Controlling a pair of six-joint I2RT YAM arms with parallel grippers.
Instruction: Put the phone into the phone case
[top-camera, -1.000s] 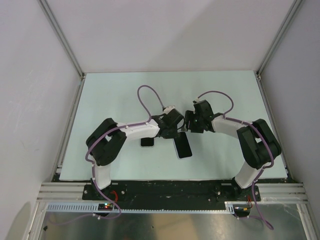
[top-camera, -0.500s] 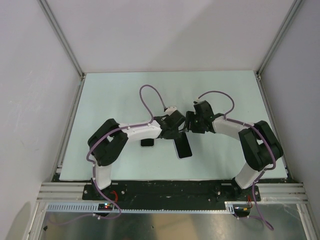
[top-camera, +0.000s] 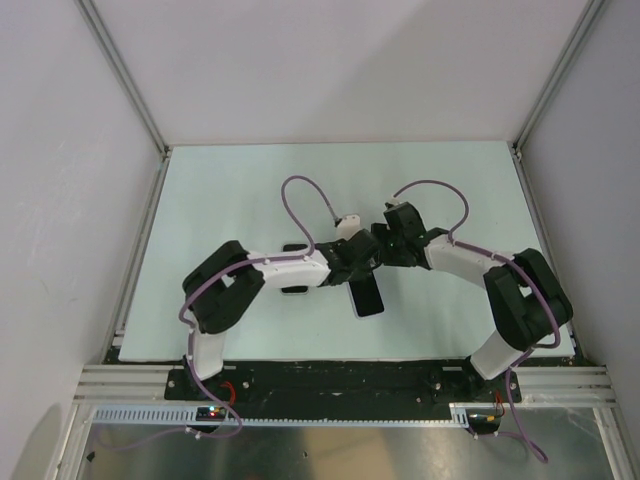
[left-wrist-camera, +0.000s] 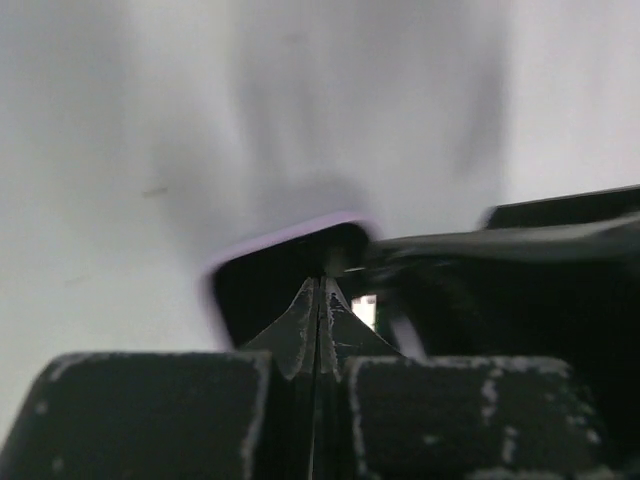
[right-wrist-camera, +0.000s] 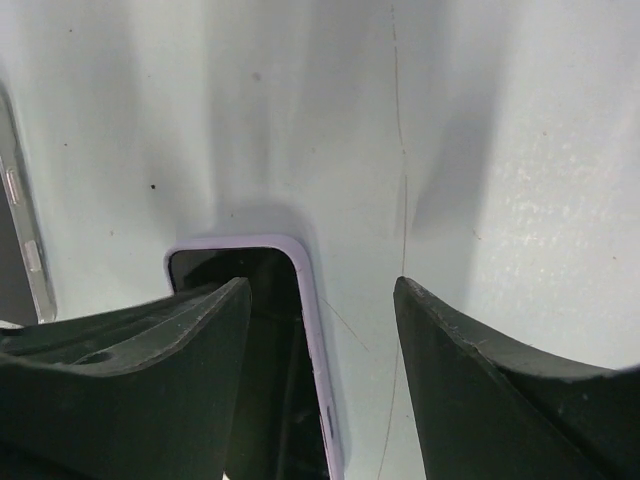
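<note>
The phone (top-camera: 368, 298) lies flat near the table's middle, black screen up, with a lavender rim round it. I cannot tell whether that rim is the phone case or the phone's own edge. My left gripper (top-camera: 362, 268) is shut, its joined fingertips (left-wrist-camera: 320, 285) down on the far corner of the phone (left-wrist-camera: 260, 290). My right gripper (top-camera: 379, 254) stands open over the same end. One of its fingers (right-wrist-camera: 180, 330) hangs over the screen of the phone (right-wrist-camera: 278, 300) and the other over bare table to the right.
A dark flat thing (top-camera: 293, 291) lies left of the phone, mostly hidden under my left forearm. A grey piece with a translucent buttoned edge (right-wrist-camera: 22, 235) shows at the left of the right wrist view. Walls and metal rails enclose the pale green mat (top-camera: 220, 190).
My left arm has swung to the right and slightly back, bringing its shut fingertips onto the phone's far end and covering more of the dark thing. The right gripper has barely shifted.
</note>
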